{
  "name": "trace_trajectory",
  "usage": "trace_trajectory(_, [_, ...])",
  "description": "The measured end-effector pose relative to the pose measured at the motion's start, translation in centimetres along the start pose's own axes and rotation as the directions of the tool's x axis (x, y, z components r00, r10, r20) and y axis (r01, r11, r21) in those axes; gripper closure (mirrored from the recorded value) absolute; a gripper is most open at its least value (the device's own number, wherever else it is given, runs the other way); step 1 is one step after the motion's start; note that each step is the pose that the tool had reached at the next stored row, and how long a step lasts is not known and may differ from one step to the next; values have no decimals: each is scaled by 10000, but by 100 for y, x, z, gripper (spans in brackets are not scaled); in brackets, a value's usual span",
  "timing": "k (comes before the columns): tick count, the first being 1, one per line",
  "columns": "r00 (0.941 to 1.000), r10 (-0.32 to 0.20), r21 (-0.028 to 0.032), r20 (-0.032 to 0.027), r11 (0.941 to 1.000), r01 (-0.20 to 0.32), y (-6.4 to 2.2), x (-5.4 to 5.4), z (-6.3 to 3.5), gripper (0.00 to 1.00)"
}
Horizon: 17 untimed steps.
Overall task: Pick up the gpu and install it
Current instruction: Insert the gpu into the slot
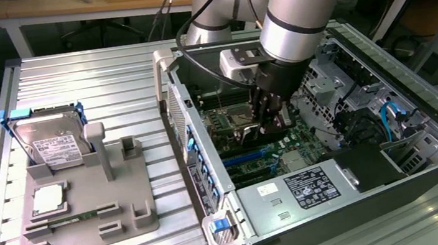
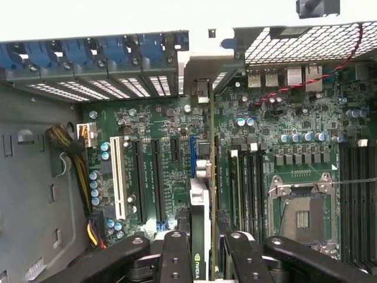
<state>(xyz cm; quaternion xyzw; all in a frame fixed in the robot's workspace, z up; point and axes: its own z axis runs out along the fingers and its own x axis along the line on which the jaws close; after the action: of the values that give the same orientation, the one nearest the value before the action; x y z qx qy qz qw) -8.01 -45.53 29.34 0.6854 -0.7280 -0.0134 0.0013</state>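
Open case [image 1: 421, 135], claw-held gpu [image 2: 200, 212] inside

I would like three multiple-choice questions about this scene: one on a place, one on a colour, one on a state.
1. Where is the gpu? A on a shelf; B inside the computer case; C on the floor.
2. What colour is the frame around the hard drive? A red; B blue; C yellow.
3. How are the fingers? A closed on the gpu; B wide open, empty; C holding the hard drive.
Answers: B, it stands edge-on above the motherboard; B, blue edges show beside the drive; A, they clamp the gpu from both sides.
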Motion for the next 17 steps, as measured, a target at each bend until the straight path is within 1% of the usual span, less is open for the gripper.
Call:
trace_trajectory(9, [10000, -2, 2, -9, 10000, 2, 0, 35, 15, 73])
trace_trajectory(17, [10000, -3, 1, -13, 10000, 3, 22, 41, 36, 73])
